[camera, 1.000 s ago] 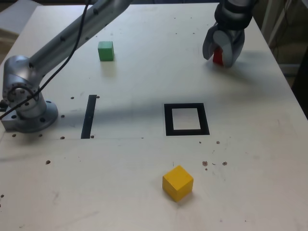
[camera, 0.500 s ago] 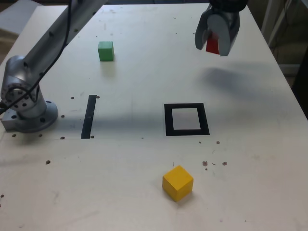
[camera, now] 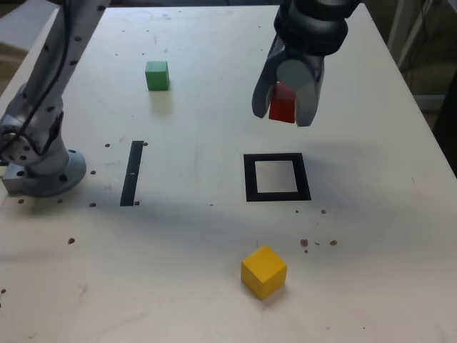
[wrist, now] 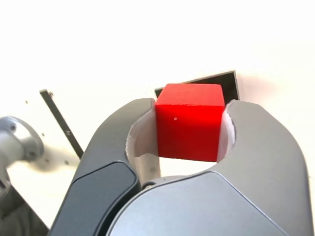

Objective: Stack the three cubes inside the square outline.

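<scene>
My claw (camera: 284,107) is clamped on the red cube (camera: 283,103), jaws pressed against two opposite faces, cube lifted clear of the table (camera: 371,214). Claw points down. In the wrist view the red cube (wrist: 189,122) sits square between the pale inner pads (wrist: 140,140), top face showing.

Taking the square outline (camera: 277,177) as the clock centre in the exterior view:
- red cube in my claw: 12 o'clock, up in the air, near the frame's far edge, not over its pale centre as far as I can tell.
- yellow cube (camera: 263,271): 6 o'clock, on the table, apart from the frame, turned corner-on to the camera.
- green cube (camera: 157,75): about 10 o'clock, well apart, flat on the table.
- thin black strip (camera: 132,173): 9 o'clock, running near-to-far.
- my arm's base (camera: 39,161): 9 o'clock, beyond the strip, at the exterior view's left edge.

The outline holds no cube. Nothing is stacked; yellow and green each sit alone.

Wrist view: part of the black frame (wrist: 221,81) shows just behind the red cube, the strip (wrist: 61,120) off to one side, and the base (wrist: 17,142) next to it. Small dark specks (camera: 318,243) on the table between the frame and the yellow cube.
</scene>
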### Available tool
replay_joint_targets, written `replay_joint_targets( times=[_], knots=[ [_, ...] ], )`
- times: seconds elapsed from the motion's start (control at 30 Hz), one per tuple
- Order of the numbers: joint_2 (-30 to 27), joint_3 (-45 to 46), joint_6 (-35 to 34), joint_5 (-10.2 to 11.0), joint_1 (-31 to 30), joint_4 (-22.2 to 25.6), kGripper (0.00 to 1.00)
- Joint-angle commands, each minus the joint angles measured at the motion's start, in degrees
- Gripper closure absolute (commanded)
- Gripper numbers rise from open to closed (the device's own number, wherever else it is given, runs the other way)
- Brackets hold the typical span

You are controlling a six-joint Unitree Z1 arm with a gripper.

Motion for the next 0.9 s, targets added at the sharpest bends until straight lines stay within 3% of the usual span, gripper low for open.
replay_joint_targets(
  times=[0.0,0.13,0.4,0.87],
  knots=[
    [-2.1,2.1,-7.2,-0.5,-1.6,-0.4,0.83],
    [-4.3,6.2,-12.1,-2.2,-2.8,-3.8,0.83],
    [-9.0,17.3,-17.0,-5.4,-3.0,-15.3,0.83],
    [-8.9,22.7,-17.6,-7.5,-3.1,-20.1,0.83]
  ],
)
